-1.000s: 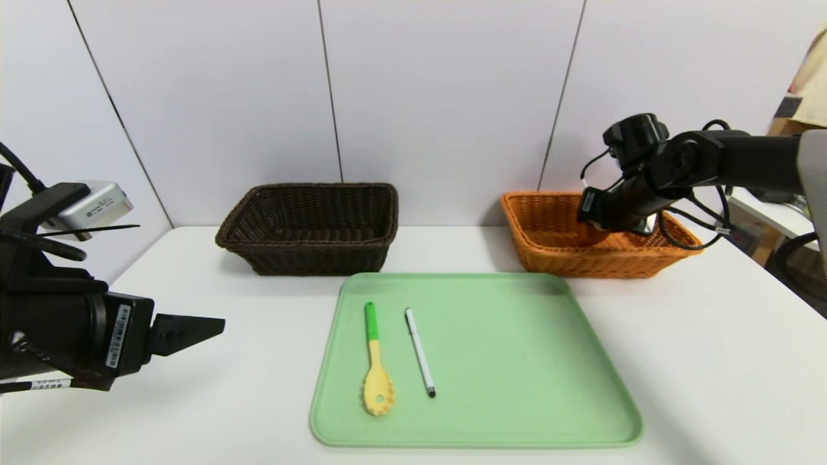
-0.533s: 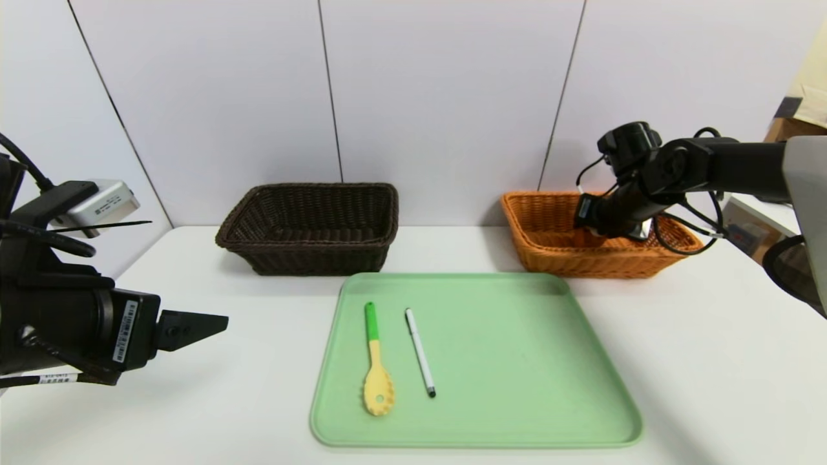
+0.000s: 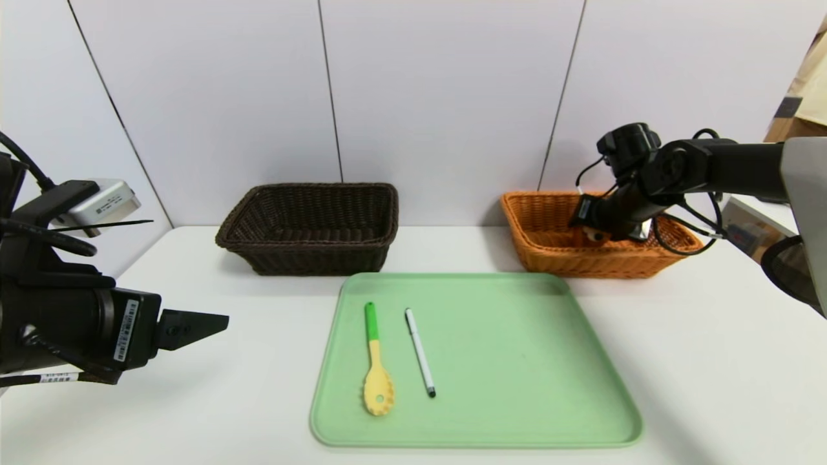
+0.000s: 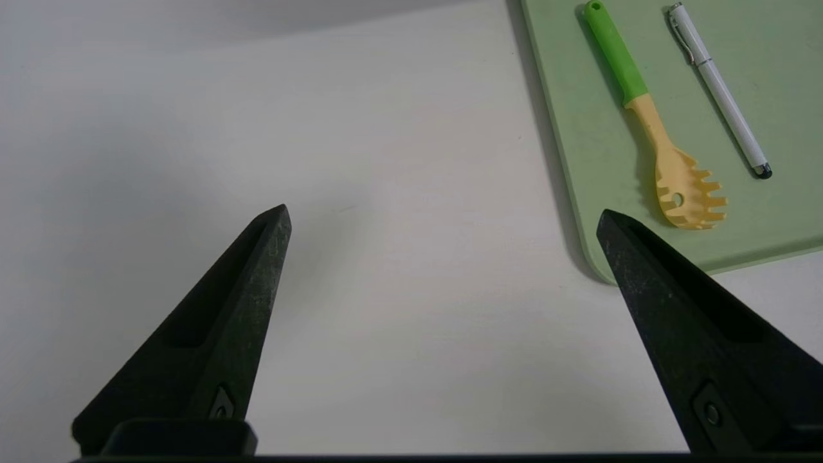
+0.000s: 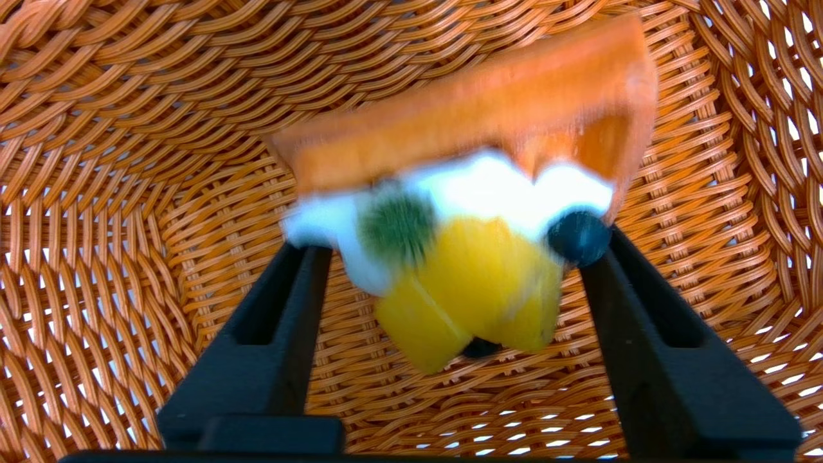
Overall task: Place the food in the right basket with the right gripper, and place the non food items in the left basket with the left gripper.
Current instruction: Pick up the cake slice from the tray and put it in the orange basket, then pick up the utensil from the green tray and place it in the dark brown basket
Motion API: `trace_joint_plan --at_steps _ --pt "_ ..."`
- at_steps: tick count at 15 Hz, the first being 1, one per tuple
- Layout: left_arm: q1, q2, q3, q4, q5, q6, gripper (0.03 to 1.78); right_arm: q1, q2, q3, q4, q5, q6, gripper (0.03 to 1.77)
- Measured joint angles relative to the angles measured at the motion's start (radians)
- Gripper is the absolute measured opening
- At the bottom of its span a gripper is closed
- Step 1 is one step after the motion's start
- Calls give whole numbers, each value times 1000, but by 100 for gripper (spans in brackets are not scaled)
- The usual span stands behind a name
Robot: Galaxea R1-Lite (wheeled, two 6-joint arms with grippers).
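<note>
Now right gripper (image 5: 460,247) low in orange-tan basket (image 3: 601,266), fingers apart around waffle wedge (image 5: 476,276), left gripper (image 4: 443,215) parked beside green tray (image 3: 478,413), fingers apart, spoon (image 3: 377,387) and pen (image 3: 420,352) on tray, dark basket (image 3: 316,255) behind.

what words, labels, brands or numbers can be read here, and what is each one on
White label on the left gripper: print too small to read
Label on the pale box above it: too small to read
White tag on the cable: too small to read
</note>
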Motion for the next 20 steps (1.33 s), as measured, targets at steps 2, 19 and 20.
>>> trace_joint_plan --at_steps 2,19,20 --pt "0 0 0 0 0 -1 169 0 -2 0 1 0 -1 138" --pt "0 3 -61 0 44 60 169 84 -321 14 70 1 -238 167" --pt "0 2 -63 0 45 67 169 90 -362 22 97 3 -308 168"
